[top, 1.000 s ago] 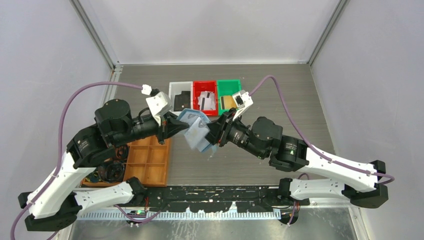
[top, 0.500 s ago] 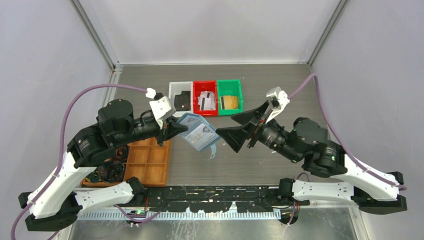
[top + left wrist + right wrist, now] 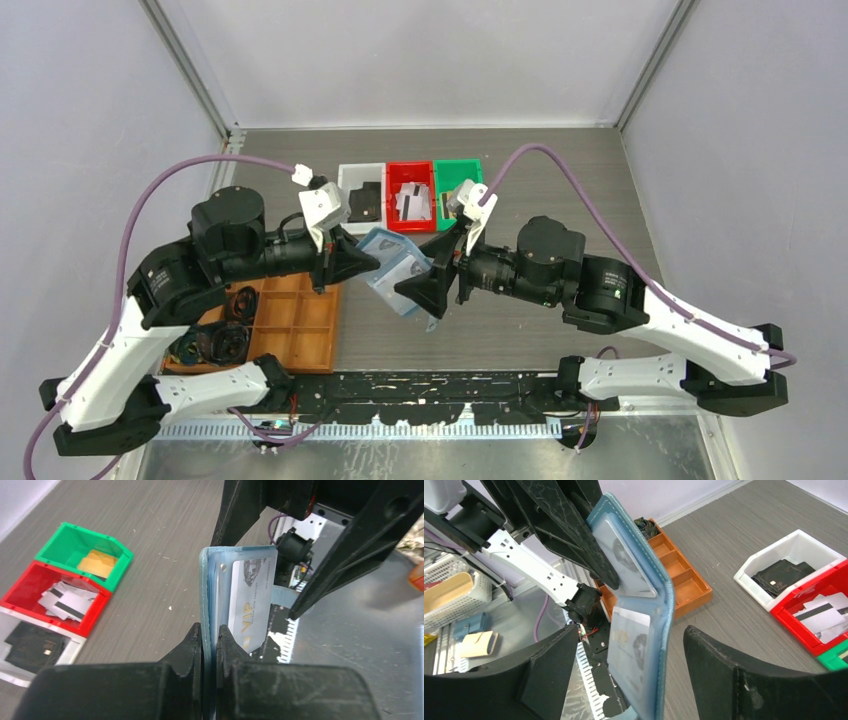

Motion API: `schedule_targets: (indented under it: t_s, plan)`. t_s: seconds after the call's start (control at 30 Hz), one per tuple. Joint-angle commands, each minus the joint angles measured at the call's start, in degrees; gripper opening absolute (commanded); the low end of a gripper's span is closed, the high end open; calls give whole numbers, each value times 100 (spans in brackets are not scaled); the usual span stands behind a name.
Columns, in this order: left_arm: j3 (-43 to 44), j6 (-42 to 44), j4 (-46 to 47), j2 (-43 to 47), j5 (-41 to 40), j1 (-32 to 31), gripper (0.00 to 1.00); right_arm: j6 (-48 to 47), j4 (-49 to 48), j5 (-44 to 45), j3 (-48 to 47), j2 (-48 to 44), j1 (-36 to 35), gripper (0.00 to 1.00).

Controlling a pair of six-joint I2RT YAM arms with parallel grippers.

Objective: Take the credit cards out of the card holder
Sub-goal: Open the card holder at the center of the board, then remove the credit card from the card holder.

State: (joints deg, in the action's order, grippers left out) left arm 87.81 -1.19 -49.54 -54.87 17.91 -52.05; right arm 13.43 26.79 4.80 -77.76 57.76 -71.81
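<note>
Hanging open, blue card holder (image 3: 385, 252), left claw (image 3: 209, 632) pinching it, right claw (image 3: 630, 628) spread

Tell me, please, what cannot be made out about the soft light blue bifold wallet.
- Top view: open right gripper covers part of the light blue wallet; card count unclear.
- Left wrist view: wallet edge-on in shut left gripper; only silver VIP card shows.
- Right wrist view: print on pocketed cards blurred.
</note>
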Motion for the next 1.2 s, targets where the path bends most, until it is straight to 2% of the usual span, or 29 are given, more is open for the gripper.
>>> schedule_targets:
  t_s: [0.0, 0.07, 0.1, 0.2, 0.27, 0.33, 0.43, 0.47, 0.5, 0.53, 0.6, 0.67, 0.83, 0.93, 0.97, 1.03, 1.07, 1.1, 1.17]
  plan:
    - [458, -646, -81, -118, 428, 90, 0, -20, -226, -827, -65, -126, 308, 79]
    - [587, -862, -152, -235, 683, 294, 0, 228, -284, -1351, -4, -40, 579, 71]
    - [641, -1014, -170, -282, 904, 458, 0, 380, -412, -1650, 111, -40, 756, 59]
    - [702, -1559, -108, -390, 1815, 1106, 0, 1043, -1220, -2686, 620, -193, 1364, 36]
    - [667, -1881, -54, -496, 2551, 1555, 1, 1488, -1824, -3136, 941, -270, 1712, 23]
    - [566, -2014, -12, -570, 3078, 1827, 5, 1808, -2291, -3391, 1144, -277, 1897, 15]
    - [406, -2092, 113, -542, 3236, 1892, 14, 2004, -2508, -3622, 1161, -104, 1936, 16]
    - [342, -2133, 186, -522, 3244, 1894, 18, 2070, -2606, -3721, 1171, -45, 1934, 26]
    - [275, -2184, 263, -490, 3237, 1894, 20, 2116, -2639, -3792, 1187, 15, 1934, 42]
    - [214, -2225, 317, -470, 3236, 1895, 21, 2124, -2644, -3821, 1201, 68, 1940, 50]
    - [112, -2276, 381, -439, 3259, 1903, 21, 2243, -3046, -3849, 1288, 164, 1935, 52]
    - [20, -2308, 445, -409, 3267, 1912, 20, 2415, -3348, -3909, 1368, 256, 1934, 43]
    - [-76, -2342, 534, -334, 3242, 2049, 11, 2550, -3489, -3855, 1470, 273, 1947, 3]
    - [-202, -2232, 539, -243, 3166, 2117, 10, 2565, -3563, -3757, 1604, 125, 1952, 1]
    - [-229, -2125, 480, -240, 3156, 2112, 15, 2575, -3578, -3783, 1621, 108, 1952, 1]
    - [-246, -1896, 321, -253, 3157, 2116, 40, 2572, -3456, -3875, 1571, 135, 1957, 1]
    - [-228, -1775, 231, -271, 3199, 2111, 49, 2553, -3328, -3918, 1511, 177, 1953, 1]
    - [-195, -1623, 108, -317, 3308, 2111, 53, 2513, -3159, -3963, 1431, 232, 1954, 1]
    - [-81, -1177, -349, -424, 3530, 2116, 54, 2322, -2672, -4054, 1220, 372, 1957, 1]
